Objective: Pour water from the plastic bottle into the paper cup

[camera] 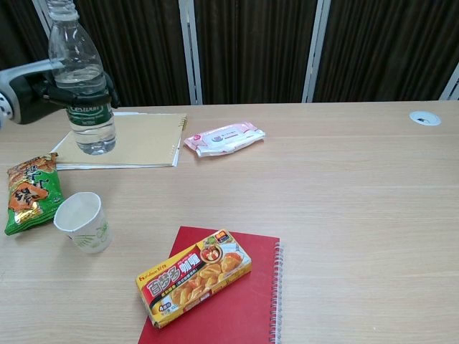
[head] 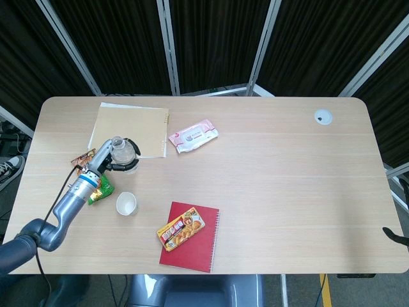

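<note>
Left hand (camera: 32, 89) grasping one clear plastic water bottle (camera: 79, 86) upright, raised at upper left, one white paper cup (camera: 82, 223) standing at lower left, one green snack packet (camera: 30, 192) beside it, right hand just in view at the right edge.

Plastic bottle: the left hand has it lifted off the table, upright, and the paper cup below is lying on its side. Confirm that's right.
Not quite. The paper cup is standing upright on the table with its mouth open to the top, not lying on its side; the chest view shows this. The rest holds: the left hand holds the plastic bottle upright, clear of the table.
</note>
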